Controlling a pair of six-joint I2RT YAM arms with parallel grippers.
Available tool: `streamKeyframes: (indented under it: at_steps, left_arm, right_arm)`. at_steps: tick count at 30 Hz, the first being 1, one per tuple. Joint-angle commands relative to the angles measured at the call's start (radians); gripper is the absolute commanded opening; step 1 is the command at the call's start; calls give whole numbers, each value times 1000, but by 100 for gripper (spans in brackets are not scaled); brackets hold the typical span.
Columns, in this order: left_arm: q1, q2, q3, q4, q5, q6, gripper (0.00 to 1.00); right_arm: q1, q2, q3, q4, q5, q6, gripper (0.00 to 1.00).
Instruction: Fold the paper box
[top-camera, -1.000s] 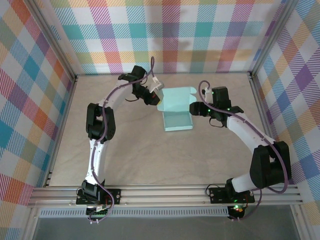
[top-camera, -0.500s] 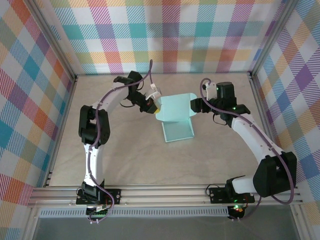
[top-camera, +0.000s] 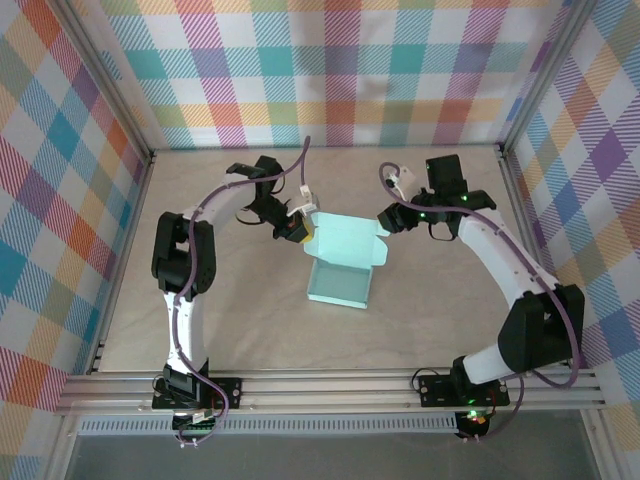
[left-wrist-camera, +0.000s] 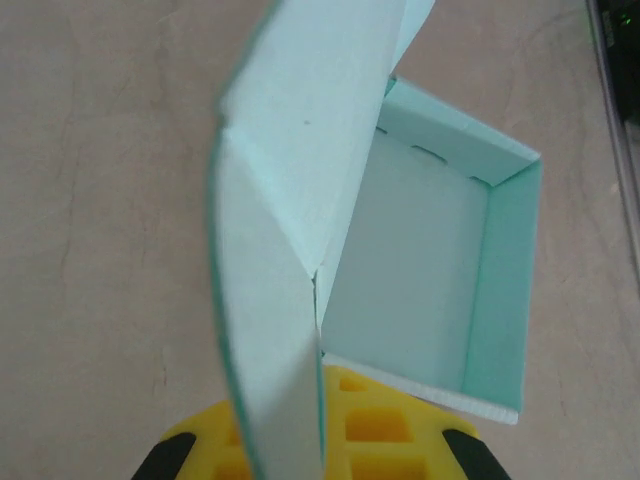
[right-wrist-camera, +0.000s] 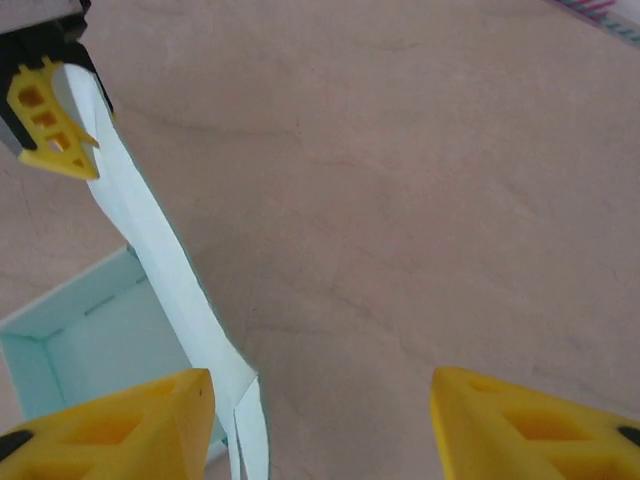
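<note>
The pale mint paper box (top-camera: 338, 285) lies mid-table as an open tray, with its lid (top-camera: 345, 240) standing up along the far side. My left gripper (top-camera: 299, 228) is at the lid's left end, shut on the lid's side flap. In the left wrist view that flap (left-wrist-camera: 270, 330) runs edge-on through the yellow pads (left-wrist-camera: 400, 430), and the tray's inside (left-wrist-camera: 420, 260) lies beyond. My right gripper (top-camera: 388, 218) hovers open at the lid's right end. In the right wrist view the lid's edge (right-wrist-camera: 150, 250) passes just inside the left finger (right-wrist-camera: 110, 425) without being gripped.
Checked cloth walls (top-camera: 330, 70) and aluminium posts close in the tan table on three sides. A rail (top-camera: 330, 390) carrying both arm bases runs along the near edge. Bare table (top-camera: 300, 340) lies between the box and the rail.
The lid was already standing up behind the tray. The whole box has slid nearer and leftward and turned slightly. Only my left gripper followed it.
</note>
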Motion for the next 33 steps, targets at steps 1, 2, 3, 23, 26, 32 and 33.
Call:
streamKeyframes:
  at_steps: [1, 2, 3, 23, 26, 32, 33]
  left_arm:
    - [-1, -47, -17, 20, -18, 53, 0]
    - [-2, -46, -15, 20, -19, 53, 0]
    - [-2, -43, -13, 16, -17, 52, 0]
    - [7, -51, -15, 18, 5, 46, 0]
    - [7, -51, -15, 17, 11, 46, 0]
    - [7, -55, -15, 14, 25, 46, 0]
    - [7, -54, -14, 13, 28, 46, 0]
  right_arm:
    - [-18, 63, 79, -165, -108, -172, 60]
    - [-21, 82, 98, -194, -129, -189, 60]
    - [-21, 106, 124, -232, -148, -208, 60]
    - [-20, 275, 190, -455, -184, -309, 31]
    - [-20, 275, 182, -439, -179, -306, 32]
    - [-14, 289, 186, -426, -183, -301, 31]
    - [-13, 294, 186, -424, -189, -302, 30]
